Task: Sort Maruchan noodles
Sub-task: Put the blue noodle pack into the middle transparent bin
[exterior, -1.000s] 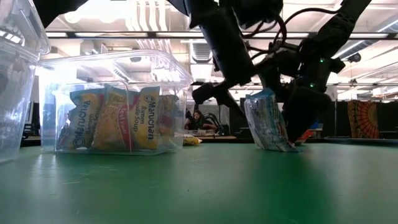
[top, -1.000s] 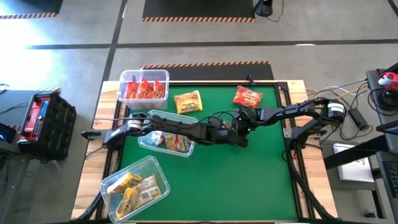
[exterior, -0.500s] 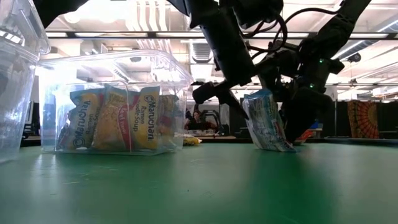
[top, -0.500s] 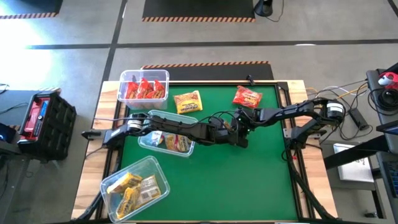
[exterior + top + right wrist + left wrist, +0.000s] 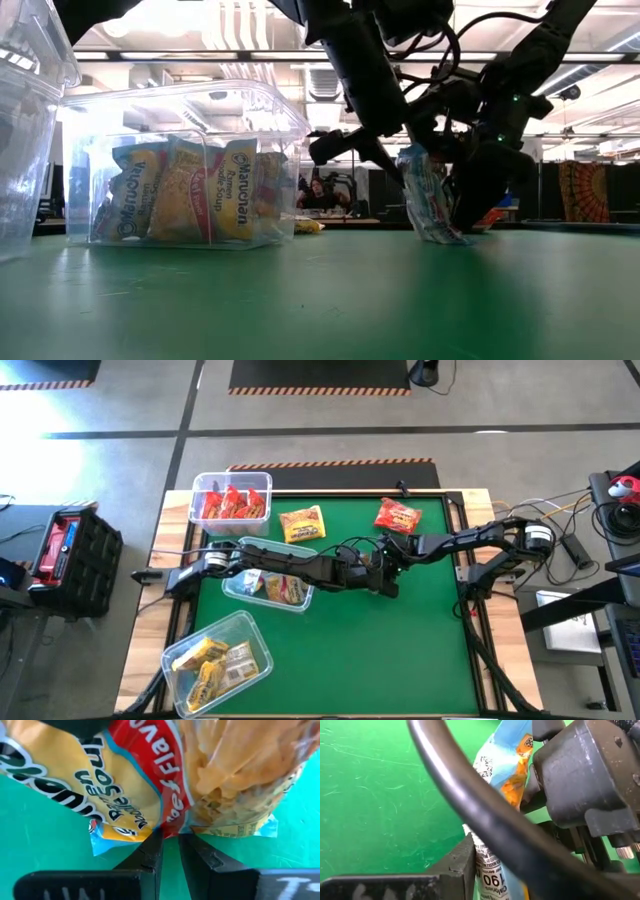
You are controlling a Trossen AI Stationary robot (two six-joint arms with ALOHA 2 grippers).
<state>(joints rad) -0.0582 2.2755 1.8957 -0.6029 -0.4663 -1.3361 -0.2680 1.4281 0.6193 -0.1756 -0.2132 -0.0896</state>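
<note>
An orange-and-blue noodle packet (image 5: 430, 200) stands on its edge near the middle of the green table (image 5: 420, 650), between my two grippers. My left gripper (image 5: 368, 570) reaches it from the table's left and has closed on it. My right gripper (image 5: 386, 566) comes from the right and is shut on the same packet (image 5: 150, 780). A loose yellow packet (image 5: 302, 524) and a loose red packet (image 5: 399, 516) lie flat near the far edge. My left gripper has one finger (image 5: 466, 862) flat against the packet's printed face (image 5: 487, 870), near its upper end; a cable hides the other finger. It comes from the table's left, slanting down. My right gripper pinches the packet's sealed edge (image 5: 170, 831) between its two fingertips, coming from the table's right. The packet stands nearly upright, its bottom edge (image 5: 440, 238) on the table.
Three clear bins stand along the left. One holds red packets (image 5: 232, 500), one under my left arm holds orange-and-blue packets (image 5: 268, 585), and one near the front holds yellow packets (image 5: 218, 660). The table's near right part is bare green.
My left gripper has shut on the packet; in the low view its finger has moved in against the packet's side. The packet has been drawn a little more upright and looks narrower. My right gripper has kept its hold and place.
</note>
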